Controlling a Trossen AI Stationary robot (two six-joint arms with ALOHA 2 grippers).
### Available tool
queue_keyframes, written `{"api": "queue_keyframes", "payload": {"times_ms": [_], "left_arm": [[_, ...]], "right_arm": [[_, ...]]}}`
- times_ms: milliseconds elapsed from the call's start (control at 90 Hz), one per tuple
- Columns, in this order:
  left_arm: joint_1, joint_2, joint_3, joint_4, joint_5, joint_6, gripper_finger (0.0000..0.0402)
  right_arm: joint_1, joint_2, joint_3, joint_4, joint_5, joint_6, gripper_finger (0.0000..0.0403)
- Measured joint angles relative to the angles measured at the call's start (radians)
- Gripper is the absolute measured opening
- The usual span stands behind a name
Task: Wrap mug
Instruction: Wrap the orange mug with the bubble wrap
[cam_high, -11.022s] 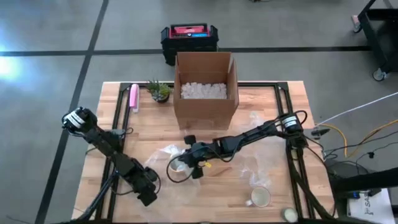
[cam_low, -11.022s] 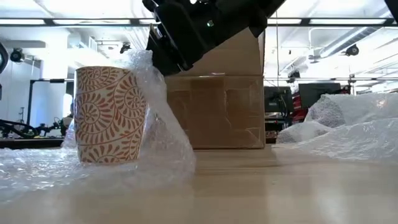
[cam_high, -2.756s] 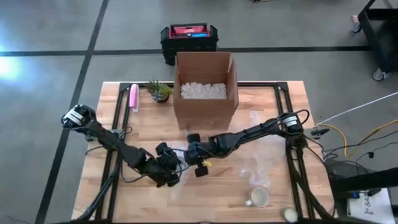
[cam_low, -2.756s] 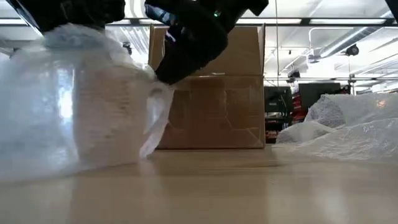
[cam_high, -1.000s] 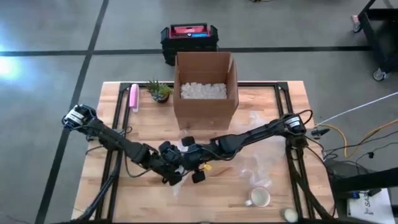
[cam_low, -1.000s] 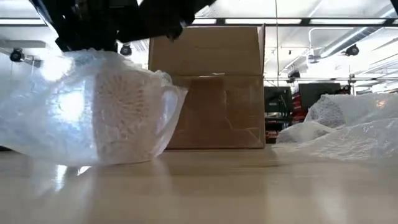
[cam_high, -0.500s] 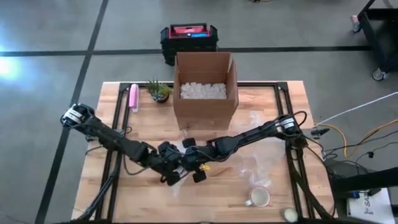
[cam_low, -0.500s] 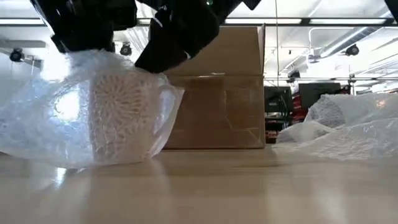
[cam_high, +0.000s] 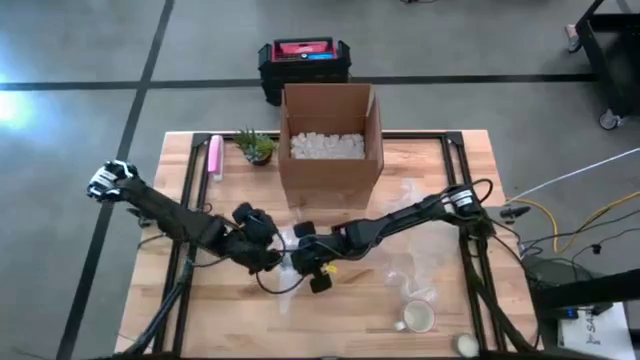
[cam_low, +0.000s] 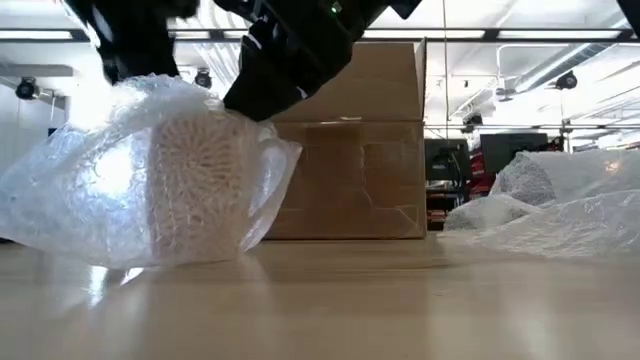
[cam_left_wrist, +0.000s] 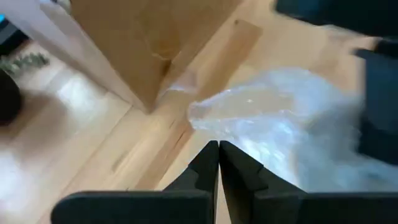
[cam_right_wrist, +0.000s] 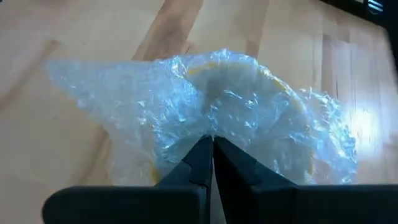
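The mug (cam_low: 195, 185) stands on the table near the middle, covered all over by a sheet of bubble wrap (cam_low: 120, 190), and shows through the wrap as a pale patterned shape (cam_right_wrist: 249, 106). My right gripper (cam_high: 296, 262) is above it, shut on the wrap. My left gripper (cam_high: 268, 250) is just left of the bundle with its fingers (cam_left_wrist: 217, 158) shut. The wrap's edge (cam_left_wrist: 205, 118) lies just beyond their tips; I cannot tell whether they touch it. My right gripper pinches a gathered fold of the bubble wrap (cam_right_wrist: 208, 127) over the top of the mug between its two fingers. The fingers come slanting down from the table's right side. The wrapped mug stands on the table, and the wrap spreads slack around it.
An open cardboard box (cam_high: 330, 165) with white packing fill stands at the far middle. A small plant (cam_high: 257, 146) and a pink object (cam_high: 214, 157) sit at the far left. Loose bubble wrap (cam_high: 415, 262) and a second mug (cam_high: 418, 318) lie at the near right.
My left gripper has drawn back from the bundle, going up and toward the table's far left. My right gripper has come down onto the top of the bundle and stayed there. The wrapped mug stays in place on the table.
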Motion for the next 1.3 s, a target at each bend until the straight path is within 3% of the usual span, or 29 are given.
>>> {"api": "queue_keyframes", "payload": {"times_ms": [156, 256, 567, 1022, 1300], "left_arm": [[0.034, 0.034, -0.088, 0.228, 0.130, 0.094, 0.0000], [0.031, 0.025, -0.110, 0.338, 0.152, 0.139, 0.0000], [-0.003, -0.001, -0.111, 0.408, 0.186, 0.156, 0.0000], [-0.014, -0.004, -0.264, 0.547, 0.231, 0.077, 0.0000], [-0.015, -0.003, -0.236, 0.550, 0.252, 0.129, 0.0000]], "right_arm": [[0.000, 0.000, 0.000, 0.002, 0.000, -0.005, 0.0002], [0.001, 0.000, -0.001, -0.002, -0.008, -0.005, 0.0002], [0.001, 0.005, -0.003, -0.004, -0.006, -0.007, 0.0002], [-0.001, -0.011, -0.001, -0.006, 0.004, 0.001, 0.0002], [-0.001, -0.082, 0.004, -0.019, 0.032, 0.002, 0.0002]]}}
